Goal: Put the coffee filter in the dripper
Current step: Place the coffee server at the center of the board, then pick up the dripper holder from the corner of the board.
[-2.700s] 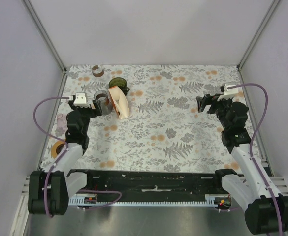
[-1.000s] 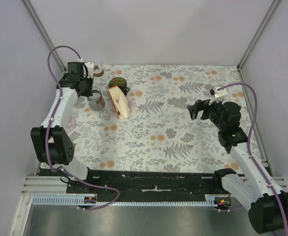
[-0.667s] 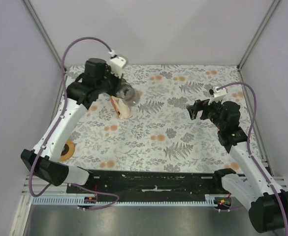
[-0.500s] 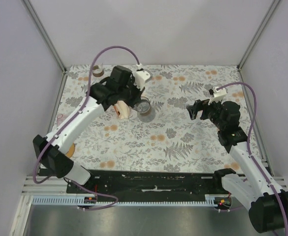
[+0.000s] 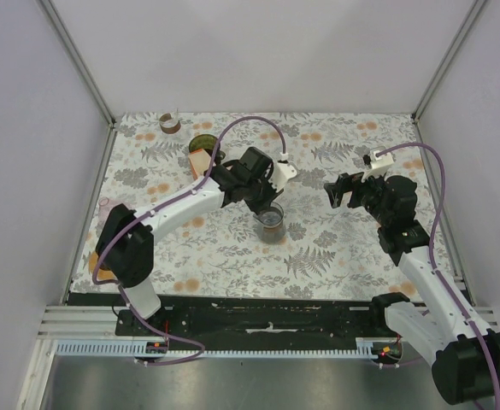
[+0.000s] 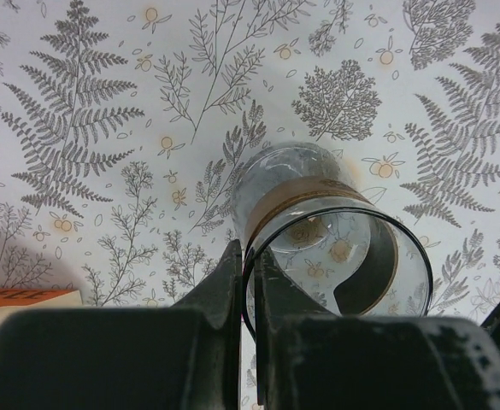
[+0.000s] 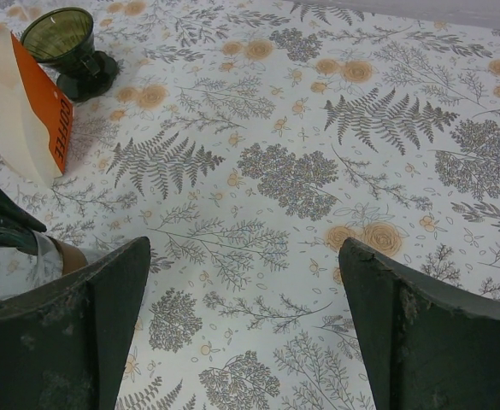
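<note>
Between pale walls (image 5: 275, 51), fern-patterned tablecloth (image 5: 335, 256)

filter packet (image 5: 200, 160): mostly hidden behind left arm (image 5: 173, 209) from above, cut by left edge in both wrist views | glass carafe (image 6: 318, 222): near rim hidden by left end effector (image 6: 250, 266) fingers | tape roll (image 5: 102, 274): half hidden behind left arm

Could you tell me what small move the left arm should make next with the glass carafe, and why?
Probably lower the glass carafe onto the table and open the left gripper, which pinches its rim. The green dripper and the coffee filter pack sit apart, untouched, and the right gripper hangs open and empty, so the left arm likely needs freeing.
</note>
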You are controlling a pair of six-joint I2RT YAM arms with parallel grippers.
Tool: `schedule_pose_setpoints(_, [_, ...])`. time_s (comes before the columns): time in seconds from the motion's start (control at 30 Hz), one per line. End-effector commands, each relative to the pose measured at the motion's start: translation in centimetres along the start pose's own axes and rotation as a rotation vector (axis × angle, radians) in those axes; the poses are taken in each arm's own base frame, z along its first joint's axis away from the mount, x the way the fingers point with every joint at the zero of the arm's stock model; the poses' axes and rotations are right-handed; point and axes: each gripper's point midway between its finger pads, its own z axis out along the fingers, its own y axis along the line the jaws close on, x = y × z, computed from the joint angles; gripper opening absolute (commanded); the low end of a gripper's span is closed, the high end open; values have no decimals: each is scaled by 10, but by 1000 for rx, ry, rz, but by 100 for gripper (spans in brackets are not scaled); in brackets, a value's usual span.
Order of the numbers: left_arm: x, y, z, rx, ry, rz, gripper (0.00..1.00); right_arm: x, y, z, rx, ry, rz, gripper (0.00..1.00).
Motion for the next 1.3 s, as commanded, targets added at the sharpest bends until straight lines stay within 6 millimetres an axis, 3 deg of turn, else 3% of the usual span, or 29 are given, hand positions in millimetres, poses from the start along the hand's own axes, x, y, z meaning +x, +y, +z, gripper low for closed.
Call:
schedule_pose_setpoints(0.0, [-14, 5, 14, 1, -85, 47, 2, -25, 1, 0, 1, -56, -29, 98])
schedule_pose_setpoints(0.2, [6, 1, 26, 19, -54, 64, 6, -25, 2, 0, -5, -57, -30, 98])
schedule_pose_setpoints(0.33, [1, -4, 18, 47, -51, 56, 46, -26, 2, 0, -5, -59, -32, 98])
schedule_pose_setpoints(0.37, [-4, -2, 12, 33, -58, 53, 55, -26, 2, 0, -6, -59, -32, 98])
schedule_pose_setpoints(0.43, [-16, 5, -2, -2, -75, 56, 63, -26, 3, 0, -8, -59, -32, 98])
schedule_pose_setpoints(0.57, [-36, 21, -44, -99, -112, 64, 68, -25, 3, -1, -9, -57, -32, 98])
schedule_pose_setpoints(0.63, [-36, 32, -66, -155, -106, 61, 69, -26, 3, -1, -6, -59, -32, 98])
schedule_pose_setpoints(0.73, [-19, 52, -100, -243, -63, 30, 69, -26, 3, -1, -9, -57, -31, 98])
schedule_pose_setpoints(0.87, [40, 94, -150, -369, 35, -122, 69, -26, 4, -1, -12, -55, -31, 98])
schedule_pose_setpoints(1.0, [147, 132, -208, -509, 199, -298, 67, -28, 6, -1, -22, -62, -27, 98])
schedule_pose_setpoints(1.13, [258, 142, -260, -669, 395, -441, 66, -28, 10, 0, -42, -57, -25, 98])
schedule_pose_setpoints(1.27, [358, 133, -293, -734, 521, -602, 61, -29, 12, 0, -50, -59, -22, 98])
